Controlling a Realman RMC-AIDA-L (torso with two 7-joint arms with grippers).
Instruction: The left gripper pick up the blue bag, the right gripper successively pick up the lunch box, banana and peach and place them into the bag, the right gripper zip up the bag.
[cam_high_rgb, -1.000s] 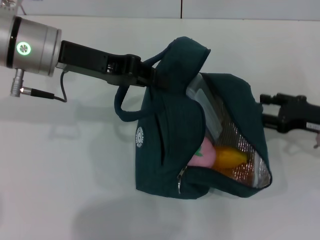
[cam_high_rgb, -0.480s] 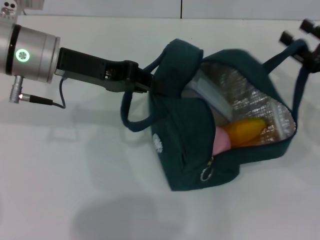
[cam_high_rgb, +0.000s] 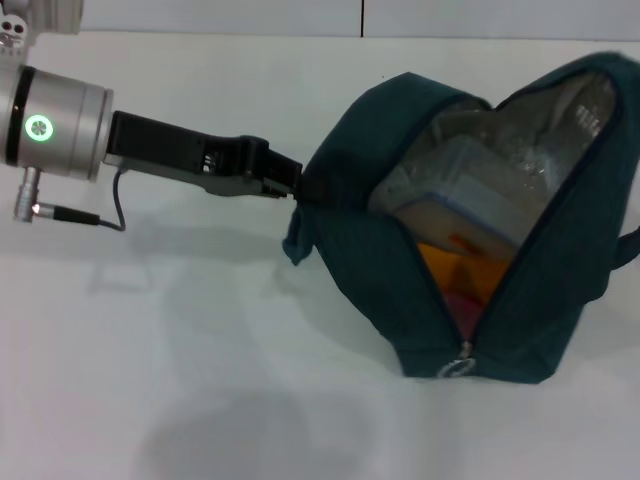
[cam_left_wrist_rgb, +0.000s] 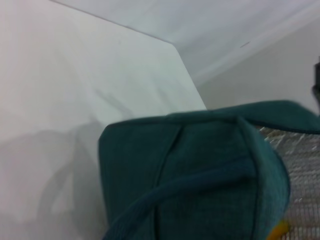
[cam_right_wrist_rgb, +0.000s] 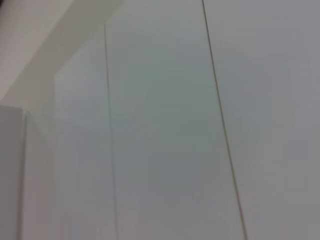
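Observation:
The blue bag (cam_high_rgb: 370, 240) stands on the white table at the right of the head view, mouth gaping wide, silver lining showing. Its ring-pull zipper (cam_high_rgb: 458, 367) hangs at the bottom front. Inside lie the lunch box (cam_high_rgb: 465, 200), the banana (cam_high_rgb: 450, 268) below it and a sliver of the peach (cam_high_rgb: 465, 300). My left gripper (cam_high_rgb: 292, 180) is shut on the bag's left edge at a handle. The left wrist view shows the bag's teal fabric (cam_left_wrist_rgb: 200, 175) close up. My right gripper is out of the head view; its wrist view shows only a pale wall.
The white table (cam_high_rgb: 150, 350) stretches to the left and front of the bag. A pale wall with seams (cam_right_wrist_rgb: 215, 100) fills the right wrist view. The table's far edge (cam_high_rgb: 250, 33) meets the wall at the back.
The bag's right side has been lifted up and to the right, opening the mouth wider and standing the bag up. The right gripper has left the head view. The left gripper kept its hold.

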